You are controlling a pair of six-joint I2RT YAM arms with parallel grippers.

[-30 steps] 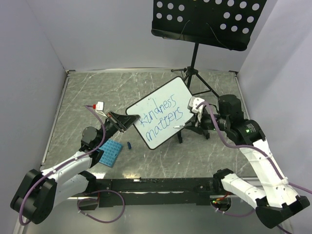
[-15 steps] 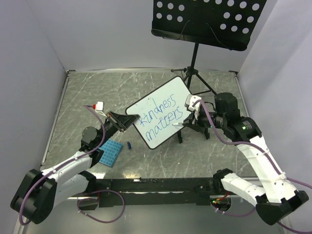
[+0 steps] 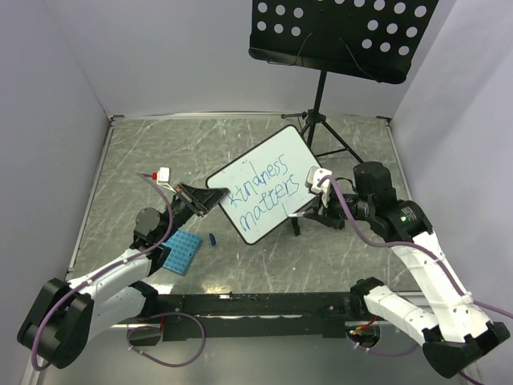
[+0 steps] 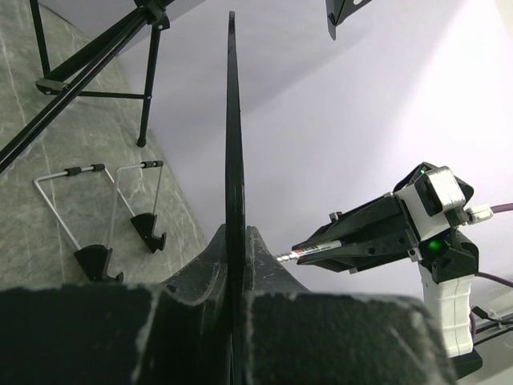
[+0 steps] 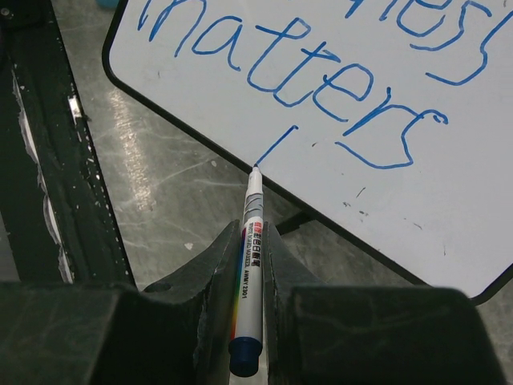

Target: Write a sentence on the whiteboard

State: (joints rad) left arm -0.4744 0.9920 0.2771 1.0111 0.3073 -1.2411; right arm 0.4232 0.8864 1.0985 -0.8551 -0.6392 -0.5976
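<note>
The whiteboard [image 3: 264,184] is held up tilted above the table, with blue script on it reading "Kindness matters" [image 3: 266,192]. My left gripper [image 3: 210,199] is shut on its left edge; in the left wrist view the whiteboard [image 4: 233,120] is edge-on between the fingers of the left gripper [image 4: 235,233]. My right gripper [image 3: 311,210] is shut on a white marker [image 5: 252,233]. The marker tip touches the whiteboard [image 5: 449,200] near its lower rim, at the foot of a short blue stroke [image 5: 276,143] below "matters" [image 5: 280,72]. The marker [image 4: 309,253] also shows in the left wrist view.
A black perforated music-stand tray [image 3: 341,32] on a tripod [image 3: 321,132] stands at the back right. A blue studded plate [image 3: 182,251] and a small blue cap [image 3: 213,238] lie on the table under the board's left side. Two wire props [image 4: 96,216] stand on the table.
My right gripper has moved with the marker toward the near side, along the board's lower right part. The left arm and the board have not moved.
</note>
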